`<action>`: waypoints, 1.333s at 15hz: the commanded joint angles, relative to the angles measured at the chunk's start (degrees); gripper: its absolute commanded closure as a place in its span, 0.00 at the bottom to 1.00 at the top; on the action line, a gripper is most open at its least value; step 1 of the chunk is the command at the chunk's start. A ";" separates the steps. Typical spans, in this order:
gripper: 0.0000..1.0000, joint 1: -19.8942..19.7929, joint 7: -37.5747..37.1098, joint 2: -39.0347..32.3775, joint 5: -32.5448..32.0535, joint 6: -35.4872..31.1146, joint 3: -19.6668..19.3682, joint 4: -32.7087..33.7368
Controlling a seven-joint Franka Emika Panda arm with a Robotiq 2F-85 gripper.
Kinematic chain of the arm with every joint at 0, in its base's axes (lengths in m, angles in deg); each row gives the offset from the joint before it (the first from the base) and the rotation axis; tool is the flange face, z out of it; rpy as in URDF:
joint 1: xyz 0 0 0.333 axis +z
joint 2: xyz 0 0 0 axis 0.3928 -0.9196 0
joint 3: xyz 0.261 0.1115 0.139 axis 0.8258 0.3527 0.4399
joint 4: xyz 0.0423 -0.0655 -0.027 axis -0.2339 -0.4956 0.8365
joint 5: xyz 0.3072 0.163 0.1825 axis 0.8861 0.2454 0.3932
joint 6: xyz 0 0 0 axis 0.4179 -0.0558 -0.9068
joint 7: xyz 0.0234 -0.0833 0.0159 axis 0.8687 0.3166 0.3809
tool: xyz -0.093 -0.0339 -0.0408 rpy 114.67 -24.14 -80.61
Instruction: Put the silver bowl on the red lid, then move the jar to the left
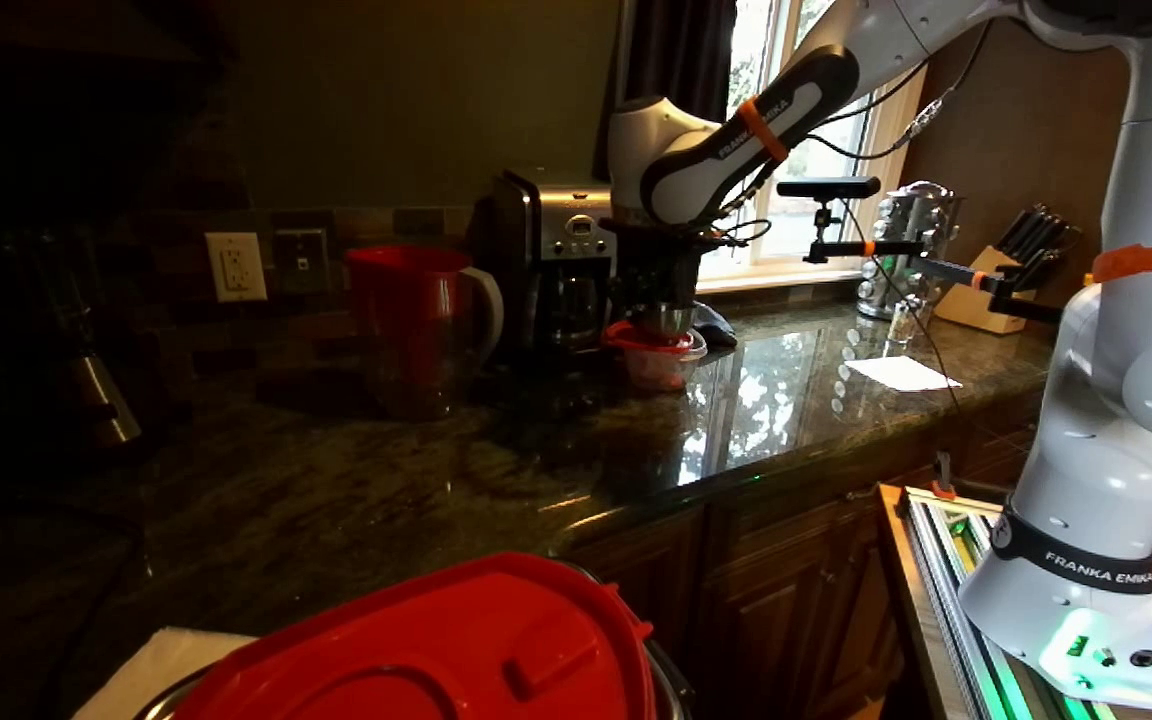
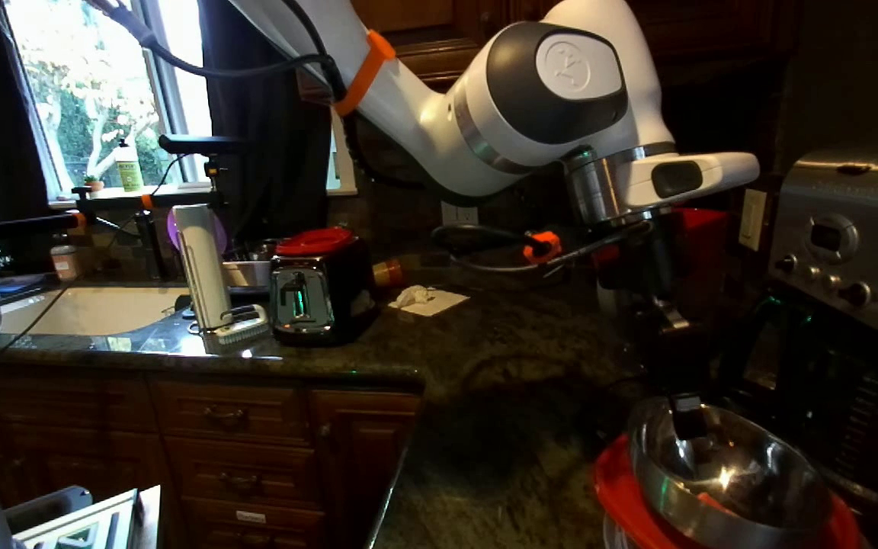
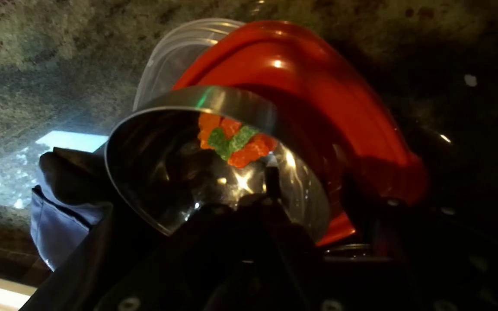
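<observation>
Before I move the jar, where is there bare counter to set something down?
In an exterior view, the counter shows bare between the red jar and the large red cover; more lies between the clear tub and the white paper. It's crowded beside the coffee maker, where the silver bowl sits over the red lid.

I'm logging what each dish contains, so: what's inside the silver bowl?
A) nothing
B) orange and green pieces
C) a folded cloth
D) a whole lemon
B: the wrist view shows orange and green pieces clustered inside the silver bowl.
</observation>
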 commanded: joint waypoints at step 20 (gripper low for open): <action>0.00 5.86 22.55 14.04 13.00 -6.56 6.46 -5.04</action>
